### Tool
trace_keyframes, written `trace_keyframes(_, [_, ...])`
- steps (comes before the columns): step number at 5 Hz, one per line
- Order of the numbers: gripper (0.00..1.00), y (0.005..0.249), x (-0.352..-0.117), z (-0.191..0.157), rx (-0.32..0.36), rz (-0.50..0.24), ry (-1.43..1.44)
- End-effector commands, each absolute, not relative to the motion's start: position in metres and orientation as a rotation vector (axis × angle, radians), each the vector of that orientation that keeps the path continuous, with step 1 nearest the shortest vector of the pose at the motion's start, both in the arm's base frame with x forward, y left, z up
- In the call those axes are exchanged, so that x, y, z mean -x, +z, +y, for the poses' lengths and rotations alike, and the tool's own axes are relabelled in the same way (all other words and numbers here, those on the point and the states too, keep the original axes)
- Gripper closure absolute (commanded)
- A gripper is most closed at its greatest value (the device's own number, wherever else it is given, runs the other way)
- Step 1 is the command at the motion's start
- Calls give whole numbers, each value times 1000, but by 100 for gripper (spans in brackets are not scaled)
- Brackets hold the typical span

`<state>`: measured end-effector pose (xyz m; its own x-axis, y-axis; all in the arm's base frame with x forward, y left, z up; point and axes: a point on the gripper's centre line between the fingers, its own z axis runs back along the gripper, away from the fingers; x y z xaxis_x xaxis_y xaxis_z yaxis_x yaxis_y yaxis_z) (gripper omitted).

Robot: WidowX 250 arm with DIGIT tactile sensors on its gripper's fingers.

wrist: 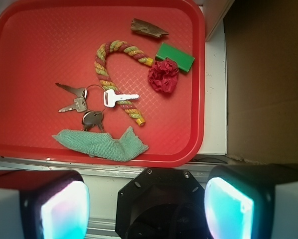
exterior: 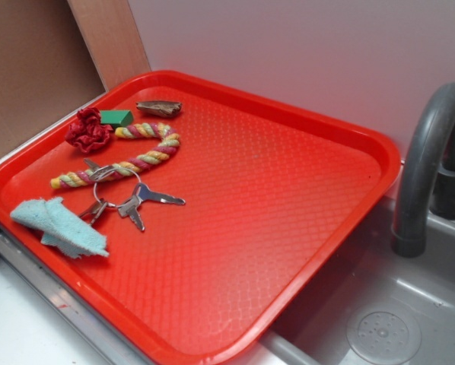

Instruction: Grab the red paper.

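- The red paper (exterior: pixel 89 131) (wrist: pixel 163 76) lies on the red tray (exterior: pixel 288 228) (wrist: pixel 34 40), near its far left corner in the exterior view.
- It is a roundish, ruffled wad (no clear long axis, so no pointing direction can be told).
- A green block (exterior: pixel 116 117) (wrist: pixel 175 57) sits just beside it, touching or nearly so.
- A striped rope (exterior: pixel 128 160) (wrist: pixel 114 74), curved like a cane, lies near the wad; a bunch of keys (exterior: pixel 128 201) (wrist: pixel 89 104) overlaps the rope's straight part.
- A pale blue cloth scrap (exterior: pixel 58 224) (wrist: pixel 104 143) lies at the tray's near edge, and a brown fragment (exterior: pixel 158 109) (wrist: pixel 148 28) near the block.
- The gripper (wrist: pixel 146 201) shows only in the wrist view, its fingers (wrist: pixel 64 209) spread wide apart, holding nothing, well away from the wad.
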<state>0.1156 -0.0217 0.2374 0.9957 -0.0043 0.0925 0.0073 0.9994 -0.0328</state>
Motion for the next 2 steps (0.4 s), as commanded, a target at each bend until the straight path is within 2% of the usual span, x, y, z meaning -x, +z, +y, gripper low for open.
trace_keyframes(1, [0, 237, -116, -22, 33, -93, -6])
trace_keyframes(2, [0, 234, -128, -19, 66, -71, 211])
